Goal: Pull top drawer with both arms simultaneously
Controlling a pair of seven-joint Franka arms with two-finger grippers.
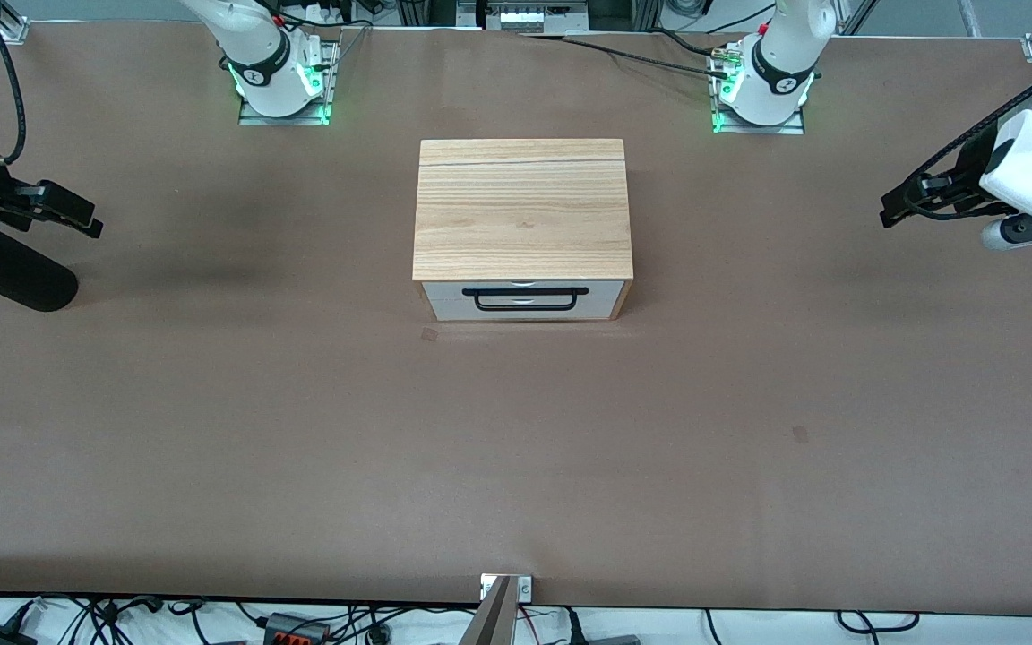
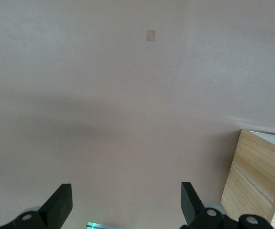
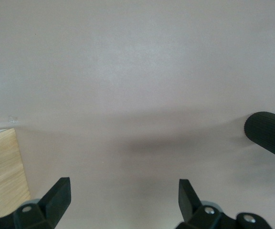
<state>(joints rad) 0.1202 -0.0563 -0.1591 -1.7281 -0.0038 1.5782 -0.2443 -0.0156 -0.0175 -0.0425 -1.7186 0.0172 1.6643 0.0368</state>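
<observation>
The bare stretch of brown table (image 1: 516,466) nearest the camera gives wide open room in front of the cabinet (image 1: 521,208), which stands mid-table between the two bases with its front turned toward the camera. The top drawer (image 1: 523,290) sits flush in that front, its black bar handle (image 1: 525,299) untouched: the pull is judged not yet begun, with approach, grasp and draw all left to do. At the right arm's end of the table, the right gripper (image 1: 77,213) hovers over bare tabletop, well apart from the cabinet, fingers (image 3: 56,196) spread wide and empty. At the left arm's end, the left gripper (image 1: 903,202) likewise hangs over bare surface, fingers (image 2: 57,204) parted and holding nothing. Both arms are near the table's side edges; the paths inward to the handle look unobstructed.
</observation>
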